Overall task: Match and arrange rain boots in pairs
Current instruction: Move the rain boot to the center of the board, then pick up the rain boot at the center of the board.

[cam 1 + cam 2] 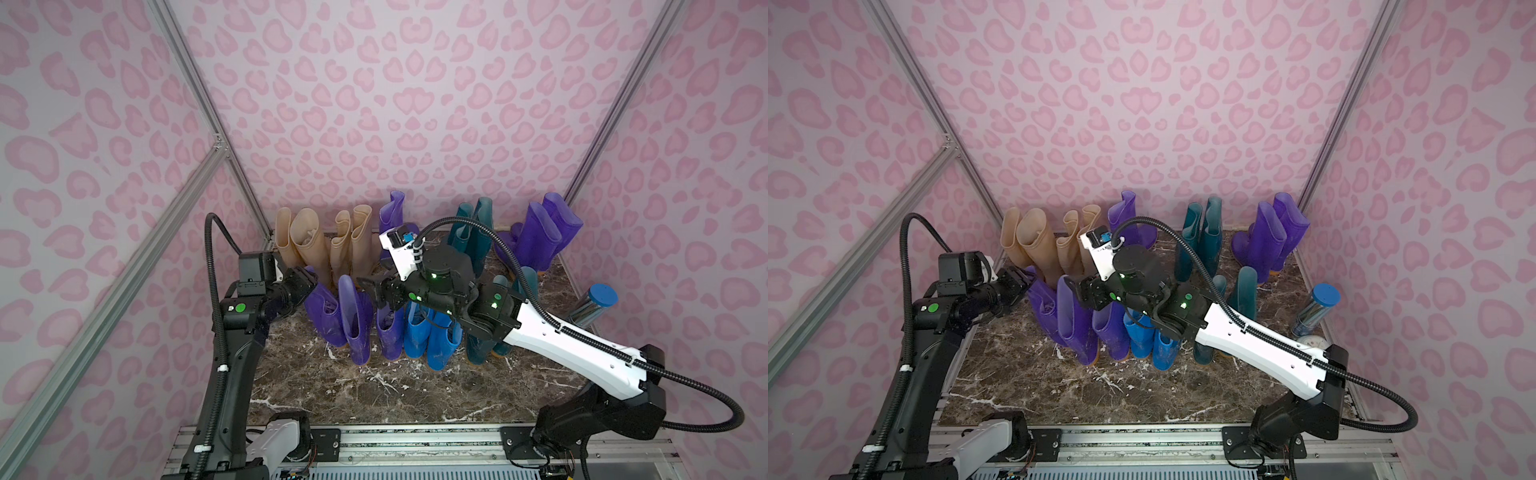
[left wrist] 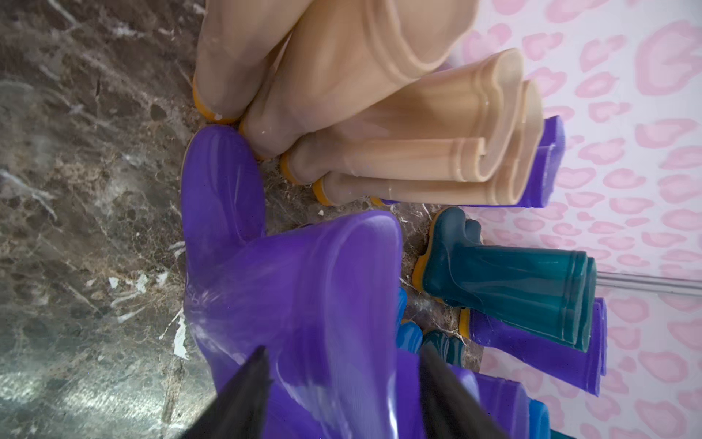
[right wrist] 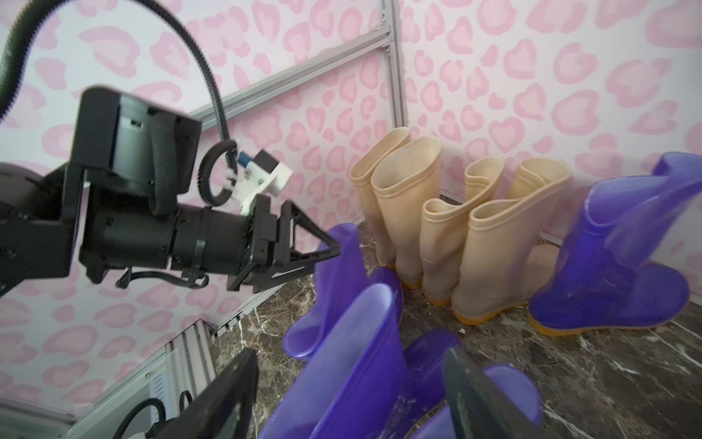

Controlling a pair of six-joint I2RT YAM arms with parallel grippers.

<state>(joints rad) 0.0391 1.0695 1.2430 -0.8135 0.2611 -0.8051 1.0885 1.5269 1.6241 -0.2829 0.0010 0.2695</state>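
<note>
Currently: both grippers open at the front purple boots.
Left gripper point(image 1: 309, 286) has its jaws apart at the rim of the end purple boot point(image 1: 323, 315), which leans; I can't tell if they touch. Right gripper point(image 1: 368, 293) has its jaws wide, with the next purple boot point(image 1: 355, 322) top below and ahead of the fingers point(image 3: 231, 395) and no visible clamp. The front row on the table point(image 1: 332, 386) runs three purple, then the blue pair point(image 1: 432, 338), then teal boots point(image 1: 524, 280) partly hidden by the right arm. The back row by the wall runs beige boots point(image 1: 320, 245), a lone purple point(image 1: 394, 214), the teal pair point(image 1: 473, 230), then the purple pair point(image 1: 546, 232). Cylinder point(image 1: 594, 307) sits by the right wall.
</note>
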